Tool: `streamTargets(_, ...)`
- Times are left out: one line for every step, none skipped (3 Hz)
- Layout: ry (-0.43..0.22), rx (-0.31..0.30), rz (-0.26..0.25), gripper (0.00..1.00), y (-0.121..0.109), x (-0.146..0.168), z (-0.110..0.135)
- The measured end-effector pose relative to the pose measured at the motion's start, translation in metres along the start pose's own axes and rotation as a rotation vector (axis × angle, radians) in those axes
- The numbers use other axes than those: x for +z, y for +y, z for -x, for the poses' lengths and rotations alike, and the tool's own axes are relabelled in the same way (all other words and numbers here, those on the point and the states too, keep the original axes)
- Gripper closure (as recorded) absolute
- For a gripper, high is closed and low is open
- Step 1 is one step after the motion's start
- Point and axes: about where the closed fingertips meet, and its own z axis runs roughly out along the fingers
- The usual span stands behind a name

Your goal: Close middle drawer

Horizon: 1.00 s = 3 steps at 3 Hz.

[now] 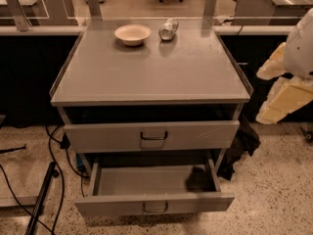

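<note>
The cream two-finger gripper (266, 96) hangs off the right side of the grey metal cabinet (151, 77), well above its top. Its fingers look parted from this angle, with nothing in them. The shallow grey metal middle drawer (112, 205) is pulled well out — low and to the gripper's left, flat front running side to side. Closing it means getting down before that front and pushing straight back — into the cabinet.
</note>
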Motion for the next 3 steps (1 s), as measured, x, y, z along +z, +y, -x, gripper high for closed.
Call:
streamTargets(-0.055,0.048,-0.033,0.71,0.023,0.031,-0.018)
streamTargets(-0.102,0.105,-0.037,0.94,0.041,0.072,-0.036)
streamTargets(-0.162,0.170,-0.002,1.00,0.063,0.131,-0.062)
